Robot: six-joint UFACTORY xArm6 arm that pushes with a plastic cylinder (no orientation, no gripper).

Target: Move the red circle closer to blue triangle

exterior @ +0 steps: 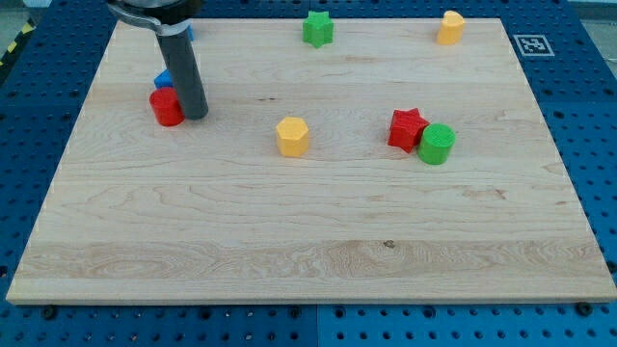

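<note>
The red circle [166, 107] sits on the wooden board at the view's upper left. The blue triangle [164, 80] is just above it, touching or nearly touching, and partly hidden by the rod. My tip [196, 116] rests on the board right beside the red circle, on its right side. The dark rod rises from there to the view's top edge.
A yellow hexagon [292, 136] lies mid-board. A red star [407, 128] touches a green circle [437, 144] at the right. A green star [317, 29] and a yellow block [449, 28] sit near the top edge. A blue block [188, 32] peeks out behind the rod.
</note>
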